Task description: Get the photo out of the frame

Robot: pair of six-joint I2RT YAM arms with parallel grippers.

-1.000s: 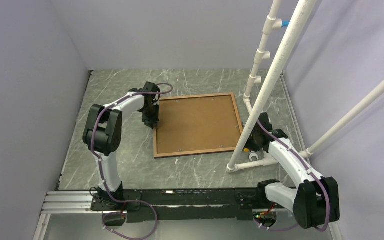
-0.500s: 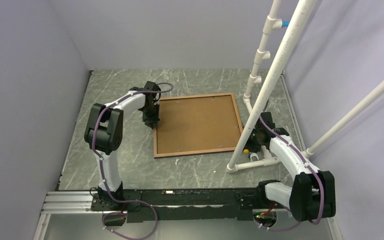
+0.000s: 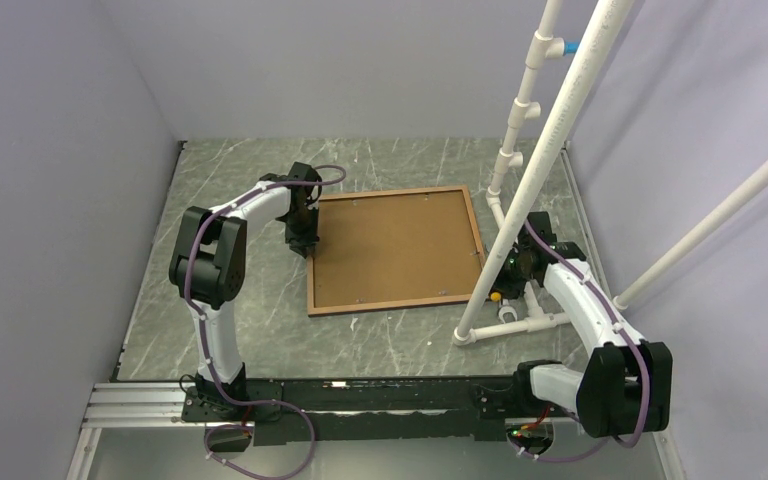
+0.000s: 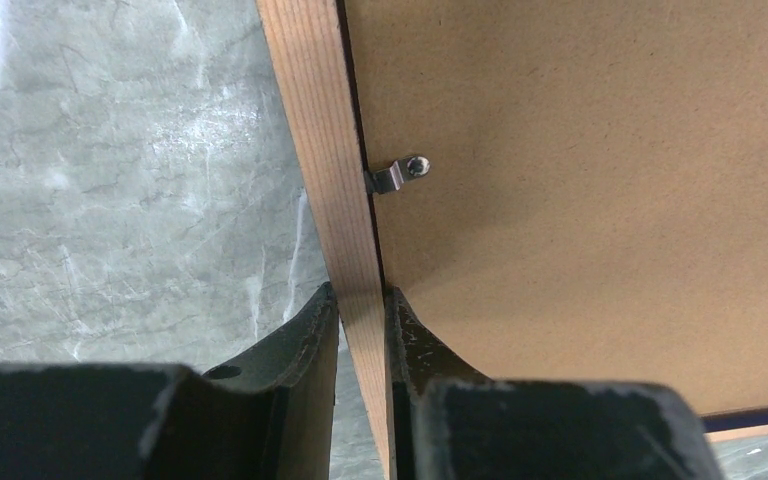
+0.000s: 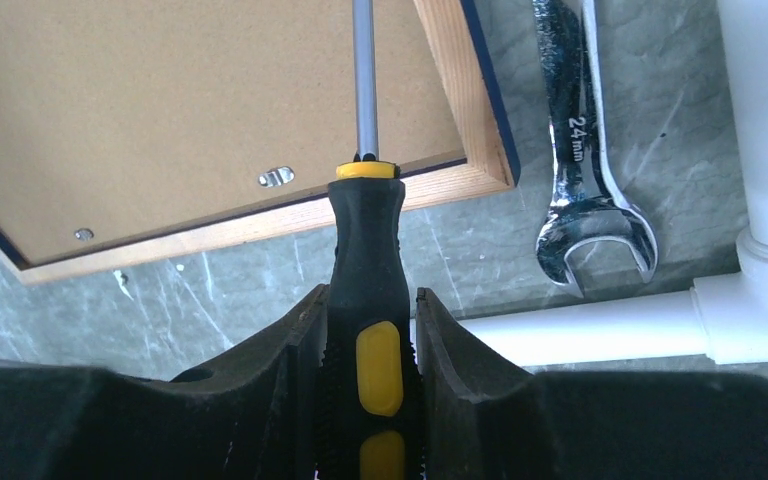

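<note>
Nearest me, the right gripper [image 5: 368, 305] is clamped on a black-and-yellow screwdriver [image 5: 368, 250]. Its shaft points up the wrist view across the frame's lower right corner, the tip cut off at the top. A wrench [image 5: 582, 150] lies just beside that corner, and the white pipes [image 5: 600, 330] crowd this side. The frame [image 4: 320, 120] lies face down in the middle of the table, clearly wider than deep, its long axis running left to right. There is open table below it and to its left. Only the photo [image 3: 395, 245]'s brown back shows. Farther up, the left gripper [image 4: 362, 310] pinches the left rail just below a metal clip [image 4: 400, 175].
</note>
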